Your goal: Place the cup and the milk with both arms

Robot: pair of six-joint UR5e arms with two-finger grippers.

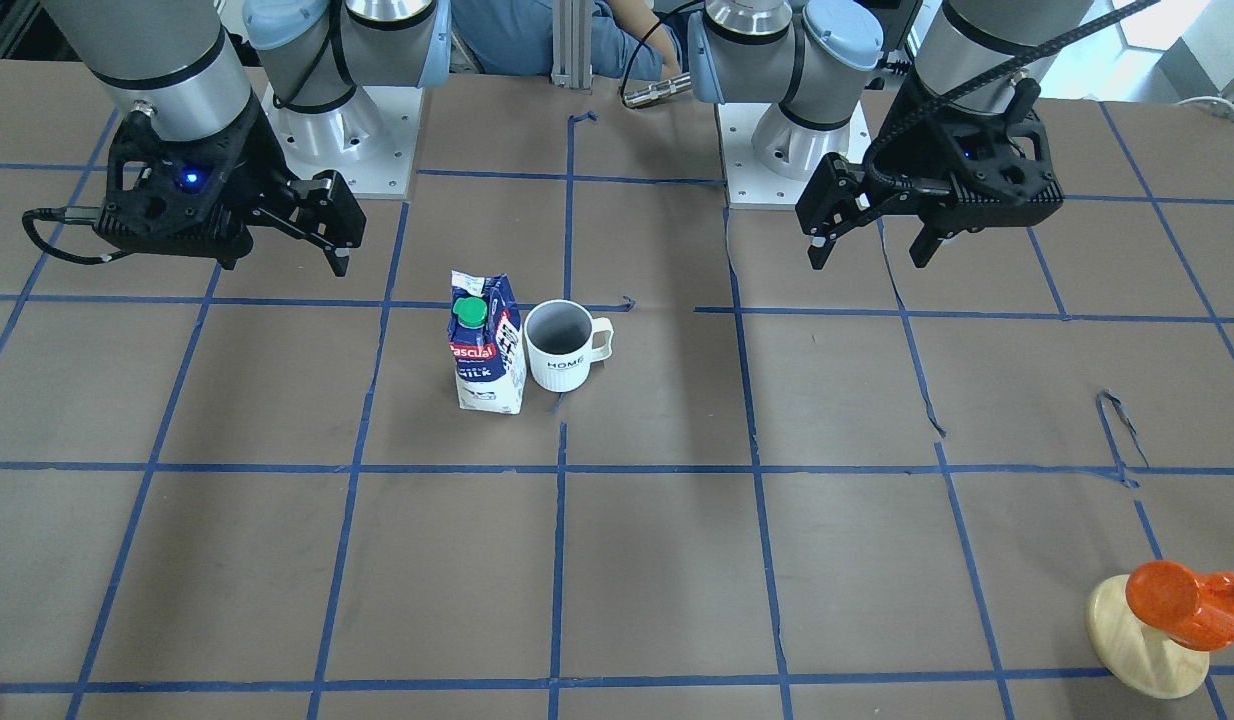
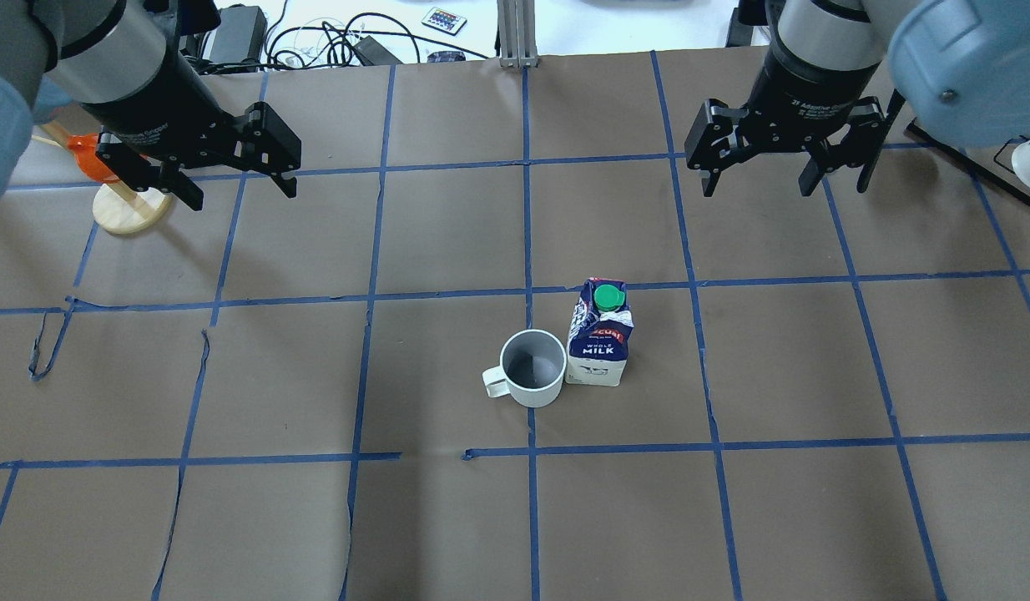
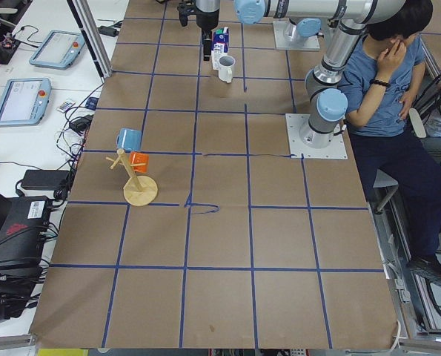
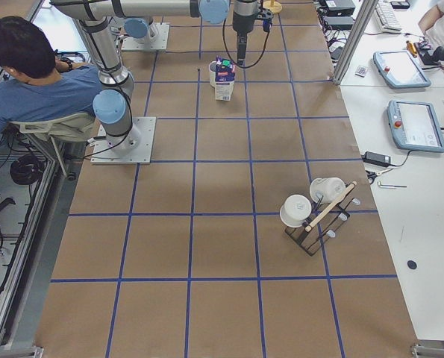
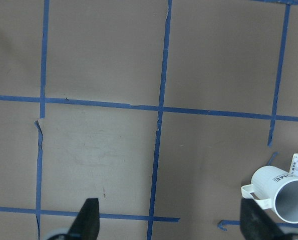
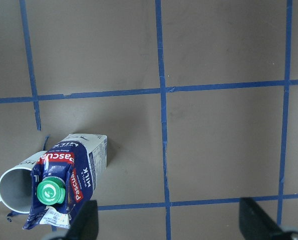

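Seen from over the robot's shoulders, at the far left, about 10 o'clock from the middle of the counter [image 2: 815, 517], a round-footed wooden stand [image 2: 127, 209] carries an orange mug [image 2: 85, 154]; the left hand [image 2: 241, 199] hangs in the air just to its right, its two black fingers spread wide with nothing between them; its wrist view shows the same wide gap over bare brown paper, with the cup and part of the milk at the lower right corner; blue tape [image 2: 373, 250] rules the brown counter into squares. Near the middle stands the cup [image 2: 532, 369], upright, white outside and grey inside, its handle pointing to about 9 o'clock; it sits well apart from the left hand, which lies at 10 o'clock from it. Hard against the cup, at its 2 o'clock, stands the milk [image 2: 600, 342], upright, green cap on top, "WHOLE MILK" on the blue face; no gap shows between the two, and I cannot tell for certain that they touch; both sit by a crossing of tape lines. Between 1 and 2 o'clock from the milk, well apart from it, the right hand [image 2: 765, 190] hangs above the counter, fingers likewise far apart and holding nothing; its wrist view catches the carton and the cup at the lower left; beyond it, at the counter's right end, a rack [image 4: 315, 216] holds white mugs.
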